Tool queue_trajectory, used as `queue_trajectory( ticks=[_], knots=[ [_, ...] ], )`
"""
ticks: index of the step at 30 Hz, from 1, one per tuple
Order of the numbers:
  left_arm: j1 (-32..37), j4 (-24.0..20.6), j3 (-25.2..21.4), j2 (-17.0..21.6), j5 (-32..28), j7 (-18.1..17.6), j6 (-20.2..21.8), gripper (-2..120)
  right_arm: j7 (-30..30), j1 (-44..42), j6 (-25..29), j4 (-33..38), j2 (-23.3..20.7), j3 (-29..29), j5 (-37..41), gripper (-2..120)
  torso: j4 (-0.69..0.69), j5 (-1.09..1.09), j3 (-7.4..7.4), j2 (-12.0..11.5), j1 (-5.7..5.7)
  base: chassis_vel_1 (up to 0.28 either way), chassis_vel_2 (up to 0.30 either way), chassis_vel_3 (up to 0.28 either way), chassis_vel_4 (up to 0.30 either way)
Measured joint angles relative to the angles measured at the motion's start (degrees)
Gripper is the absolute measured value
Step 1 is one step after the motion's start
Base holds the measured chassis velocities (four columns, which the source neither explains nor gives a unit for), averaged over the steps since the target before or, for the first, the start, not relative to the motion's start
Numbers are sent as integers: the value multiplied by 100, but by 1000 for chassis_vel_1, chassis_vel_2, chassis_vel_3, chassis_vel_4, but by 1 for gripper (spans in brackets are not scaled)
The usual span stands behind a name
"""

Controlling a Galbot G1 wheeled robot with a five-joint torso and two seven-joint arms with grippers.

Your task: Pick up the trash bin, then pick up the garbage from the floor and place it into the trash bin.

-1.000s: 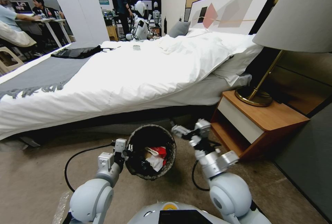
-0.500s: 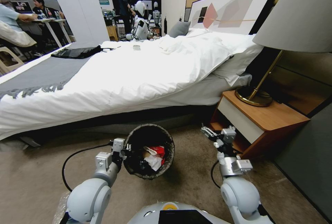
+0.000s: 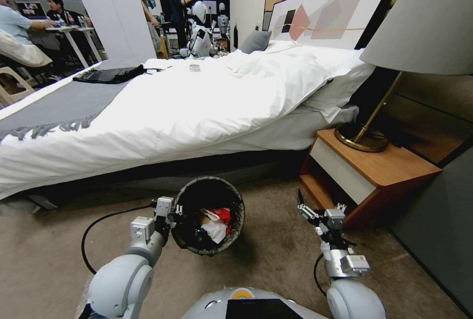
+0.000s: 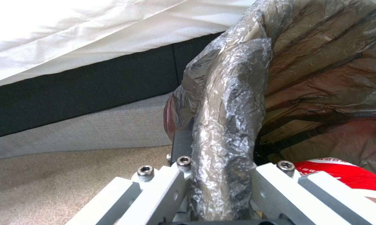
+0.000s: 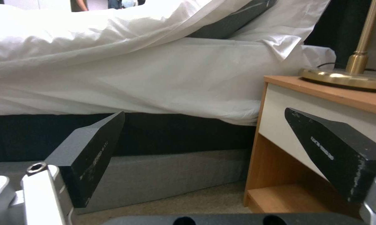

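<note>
— Where's the trash bin [image 3: 209, 215]?

— Off the carpet's middle, in front of the bed [image 3: 162, 107], tipped toward the head camera with its mouth showing. Lined with a dark bag folded over the rim.

— And the left gripper [image 3: 173, 212]?

— Right at the bin's near-left rim, pinching it. From the left wrist camera: bag-covered rim [image 4: 227, 131] running straight down between the two pale fingers [image 4: 171, 190], one finger outside the wall, the other inside the bin.

— Anything inside?

— Garbage [image 3: 217, 223] at the bottom — a red-and-white cup, a white wad, something brownish. Also a slice of the red cup [image 4: 342, 175] just beside the inner finger in the wrist picture.

— Right gripper [image 3: 308, 208]?

— Well apart from the bin, off to its right, near the lower shelf of the wooden nightstand [image 3: 367, 171]. Spread wide, holding nothing. From the right wrist camera: two dark wedge fingers [image 5: 92, 150] set far apart, bed skirt and nightstand [image 5: 329, 103] visible through the gap.

— On the nightstand?

— A brass lamp base [image 3: 359, 137], grey shade above it.

— Floor around the bin?

— Beige carpet [image 3: 276, 255]; a black cable looping from the left arm.
</note>
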Motion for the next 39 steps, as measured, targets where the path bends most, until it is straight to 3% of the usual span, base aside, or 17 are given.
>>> queue_trajectory(
  ticks=[19,39],
  knots=[
    [44,-122,0,-107,13,-20,139,1,2,-27,32,-39,20,-71,4,100,-1,0,0,0,0,0,0,0,0],
    [87,-168,6,-124,16,-21,158,1,43,-5,11,-151,60,-167,-14,100,0,0,1,0,0,72,68,70,68]
  ],
)
